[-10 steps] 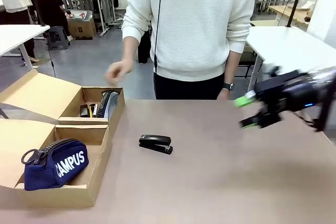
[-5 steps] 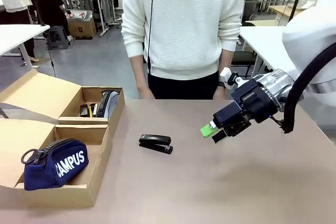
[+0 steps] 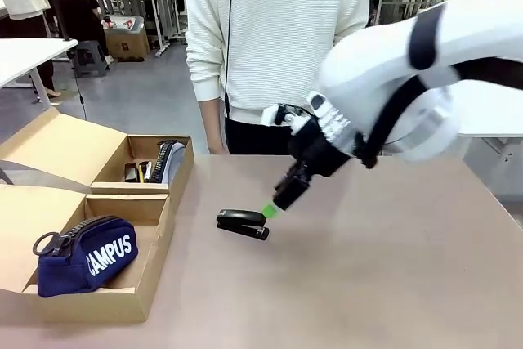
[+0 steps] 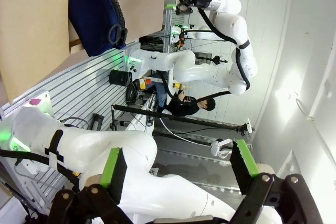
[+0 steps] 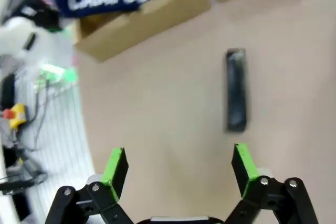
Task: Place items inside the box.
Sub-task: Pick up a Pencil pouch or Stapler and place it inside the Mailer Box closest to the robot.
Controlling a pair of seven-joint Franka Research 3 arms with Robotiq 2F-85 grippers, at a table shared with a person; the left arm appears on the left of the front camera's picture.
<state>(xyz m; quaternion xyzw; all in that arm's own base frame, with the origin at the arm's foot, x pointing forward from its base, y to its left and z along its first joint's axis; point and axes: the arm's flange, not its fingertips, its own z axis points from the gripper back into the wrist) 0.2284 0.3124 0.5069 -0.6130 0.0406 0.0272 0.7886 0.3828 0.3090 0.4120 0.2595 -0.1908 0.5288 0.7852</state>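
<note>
Stapler (image 3: 243, 224) lies flat on the table (image 3: 392, 284), just right of the near box (image 3: 131, 304), which our navy CAMPUS pouch (image 3: 86, 255) fills. We see the right gripper (image 3: 271, 209) spread wide just above it, the left gripper (image 4: 178, 166) spread too. A person (image 3: 286, 38) stands at the far edge.

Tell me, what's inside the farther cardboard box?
The farther box holds a grey zip pouch standing on edge, with a small black item and a yellow thing left of it. Its front wall hides their lower parts and the box floor.
</note>
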